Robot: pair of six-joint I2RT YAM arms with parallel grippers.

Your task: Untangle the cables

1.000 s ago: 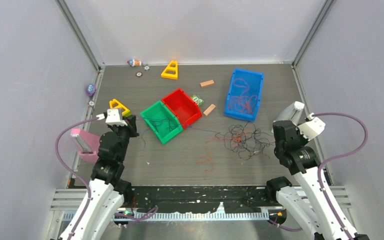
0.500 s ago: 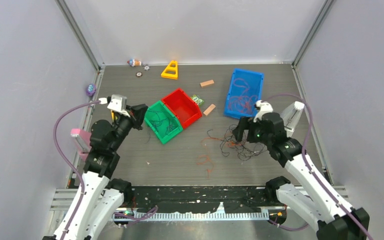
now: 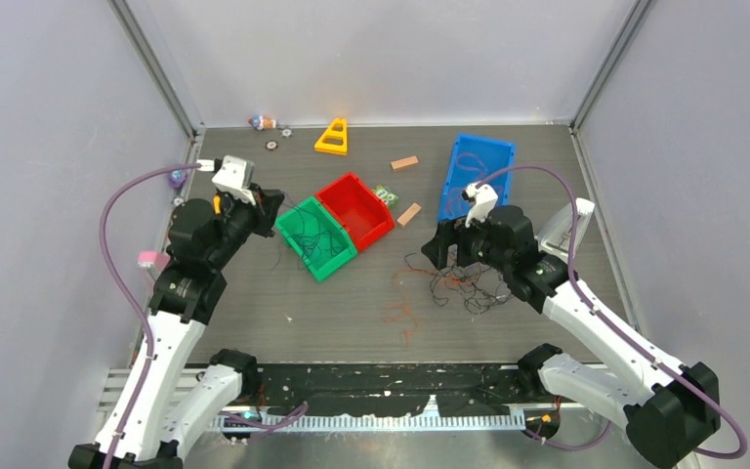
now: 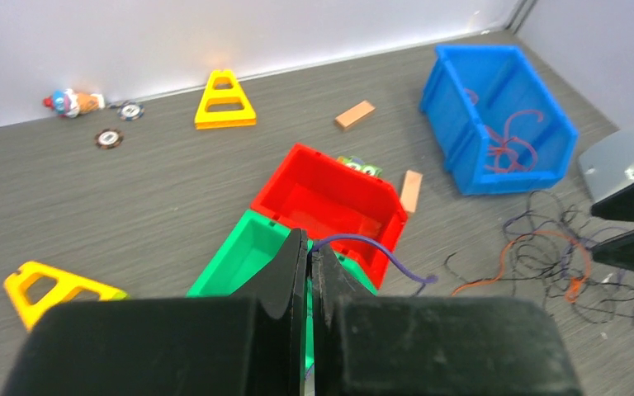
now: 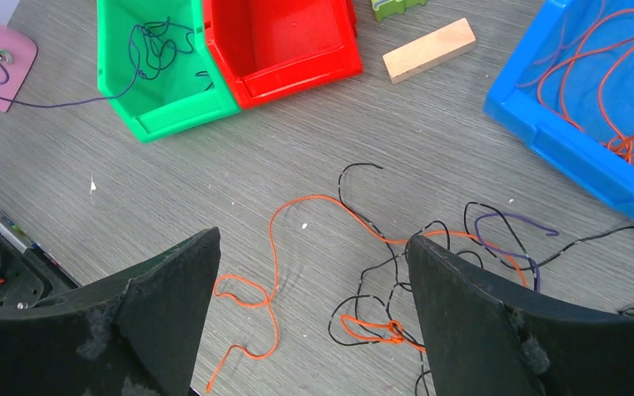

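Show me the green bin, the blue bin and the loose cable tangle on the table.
green bin (image 5: 177, 118), right wrist view, front outer wall.
blue bin (image 5: 570, 157), right wrist view, near outer wall.
cable tangle (image 3: 466, 282), top view, middle of the pile.

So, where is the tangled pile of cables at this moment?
In the top view, the tangled cables lie right of centre, just nearer than the blue bin, beneath the open right gripper.

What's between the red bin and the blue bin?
A small wooden block lies in the gap between the red bin and the blue bin; the right wrist view shows it most clearly.
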